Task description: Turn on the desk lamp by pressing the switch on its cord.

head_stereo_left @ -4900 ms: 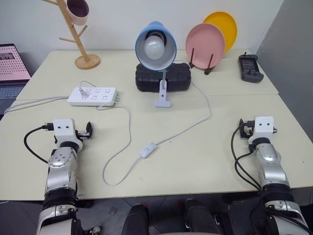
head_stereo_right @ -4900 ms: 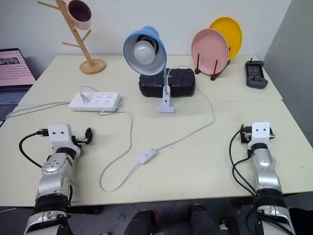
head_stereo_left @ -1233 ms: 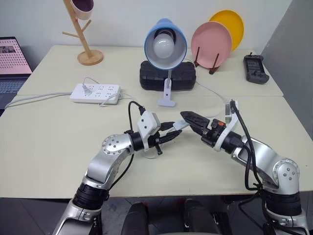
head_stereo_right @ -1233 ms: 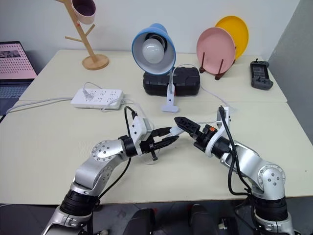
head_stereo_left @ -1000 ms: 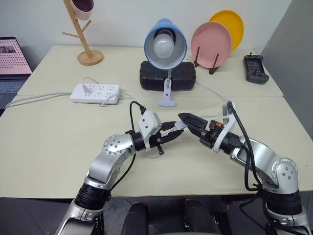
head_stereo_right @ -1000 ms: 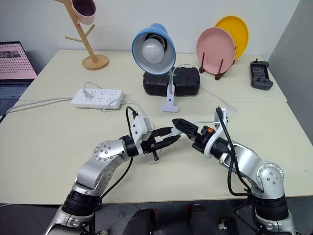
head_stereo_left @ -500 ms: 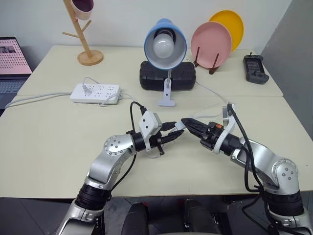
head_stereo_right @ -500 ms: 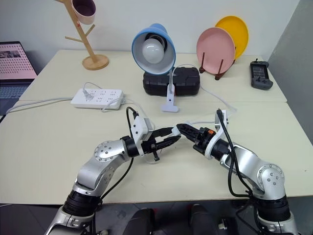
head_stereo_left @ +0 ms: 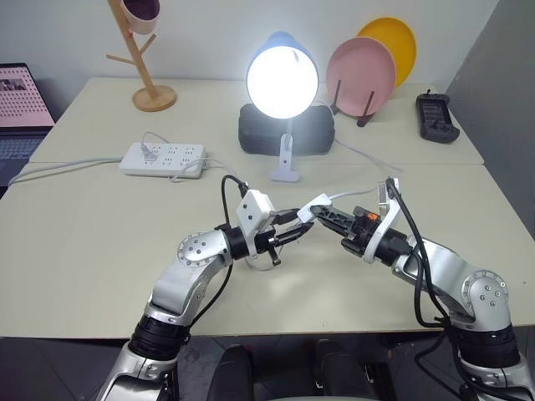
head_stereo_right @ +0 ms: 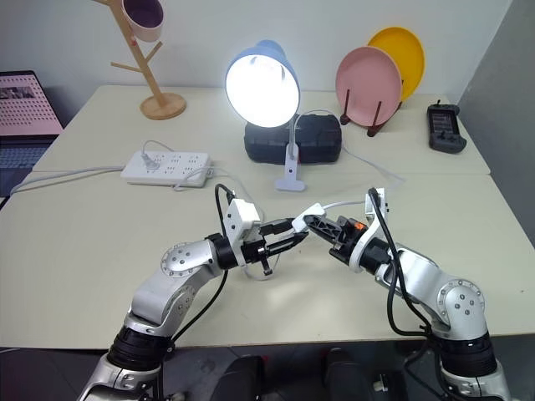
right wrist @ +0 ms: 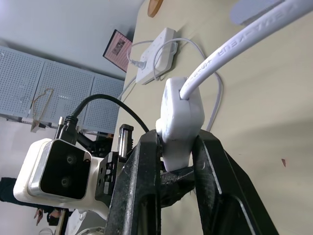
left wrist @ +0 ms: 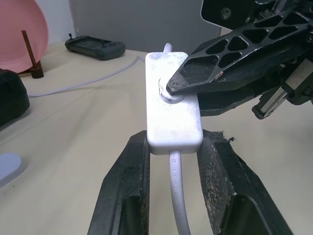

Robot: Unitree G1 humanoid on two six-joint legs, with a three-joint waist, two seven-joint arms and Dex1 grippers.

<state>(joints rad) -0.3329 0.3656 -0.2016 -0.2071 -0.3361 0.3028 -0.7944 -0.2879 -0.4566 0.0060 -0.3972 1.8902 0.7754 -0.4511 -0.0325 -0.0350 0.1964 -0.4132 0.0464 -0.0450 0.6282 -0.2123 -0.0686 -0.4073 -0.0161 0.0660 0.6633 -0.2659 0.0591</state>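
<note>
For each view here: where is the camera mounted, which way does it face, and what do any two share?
Left and right eye views: head, forward and down at the table; both arms, lit desk lamp.
Left wrist view: along the left end effector, which grips the switch.
Right wrist view: along the right end effector, clamped on the switch; power strip behind.
Shared: switch, cord.
</note>
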